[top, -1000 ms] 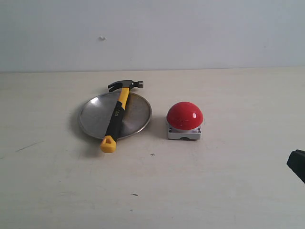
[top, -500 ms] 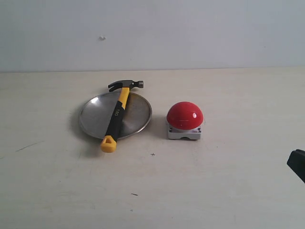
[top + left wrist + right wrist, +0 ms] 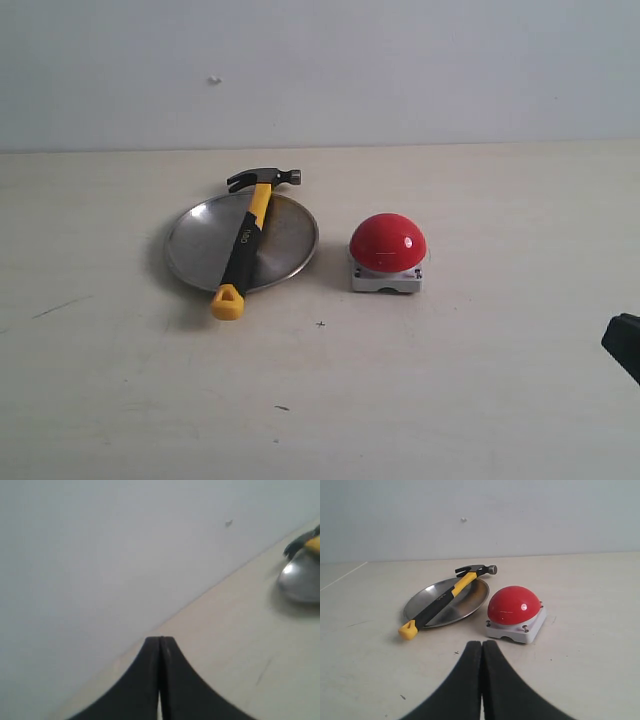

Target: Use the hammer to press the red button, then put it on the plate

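Observation:
The hammer (image 3: 246, 240) lies across the plate (image 3: 200, 245), its dark head over the far rim and its yellow looped end past the near rim. The red button (image 3: 388, 243) sits just right of the plate on its light-grey base. In the right wrist view, the hammer (image 3: 440, 600), plate (image 3: 465, 602) and red button (image 3: 514, 606) lie ahead of my right gripper (image 3: 482, 643), which is shut and empty. Only a dark corner of that arm (image 3: 624, 345) shows at the exterior view's right edge. My left gripper (image 3: 160, 639) is shut and empty, far from the plate (image 3: 300, 577).
A pale wooden table (image 3: 450, 400) carries everything, and a plain white wall (image 3: 400, 70) rises behind it. Small dark marks dot the tabletop near the front.

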Tool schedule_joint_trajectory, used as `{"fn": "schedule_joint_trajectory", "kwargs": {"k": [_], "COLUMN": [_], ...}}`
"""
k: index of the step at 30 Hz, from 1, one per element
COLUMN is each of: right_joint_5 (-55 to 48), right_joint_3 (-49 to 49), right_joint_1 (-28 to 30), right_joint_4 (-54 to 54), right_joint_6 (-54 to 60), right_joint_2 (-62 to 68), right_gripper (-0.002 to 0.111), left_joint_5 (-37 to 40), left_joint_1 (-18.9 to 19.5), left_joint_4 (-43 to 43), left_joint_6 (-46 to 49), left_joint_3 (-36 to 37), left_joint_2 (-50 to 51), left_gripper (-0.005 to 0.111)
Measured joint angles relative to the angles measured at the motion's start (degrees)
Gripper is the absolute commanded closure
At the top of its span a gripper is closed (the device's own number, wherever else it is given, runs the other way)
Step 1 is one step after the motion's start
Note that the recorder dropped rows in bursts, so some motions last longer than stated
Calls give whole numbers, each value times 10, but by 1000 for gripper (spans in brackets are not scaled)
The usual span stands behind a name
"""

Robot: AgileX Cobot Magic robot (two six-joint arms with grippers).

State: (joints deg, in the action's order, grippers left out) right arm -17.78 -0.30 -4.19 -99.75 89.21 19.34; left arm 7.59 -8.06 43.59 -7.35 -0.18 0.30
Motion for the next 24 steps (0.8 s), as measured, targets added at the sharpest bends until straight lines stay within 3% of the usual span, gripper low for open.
{"fn": "schedule_joint_trajectory", "kwargs": {"k": [2, 5, 19, 21, 24], "right_joint_5": [0, 0, 0, 0, 0], "right_joint_3": [0, 0, 0, 0, 0], "right_joint_1": [0, 0, 0, 0, 0], "right_joint_4": [0, -1, -1, -1, -2], "right_joint_6": [0, 0, 0, 0, 0], "right_joint_2": [0, 0, 0, 0, 0], "right_gripper": [108, 108, 108, 108, 108], "left_joint_5": [2, 2, 2, 2, 4], "left_joint_1": [0, 0, 0, 0, 0], "left_joint_4": [112, 177, 199, 176, -26], "left_joint_6": [0, 0, 0, 0, 0], "left_joint_3": [0, 0, 0, 0, 0], "left_joint_2": [0, 0, 0, 0, 0], "left_gripper": [107, 107, 107, 107, 107]}}
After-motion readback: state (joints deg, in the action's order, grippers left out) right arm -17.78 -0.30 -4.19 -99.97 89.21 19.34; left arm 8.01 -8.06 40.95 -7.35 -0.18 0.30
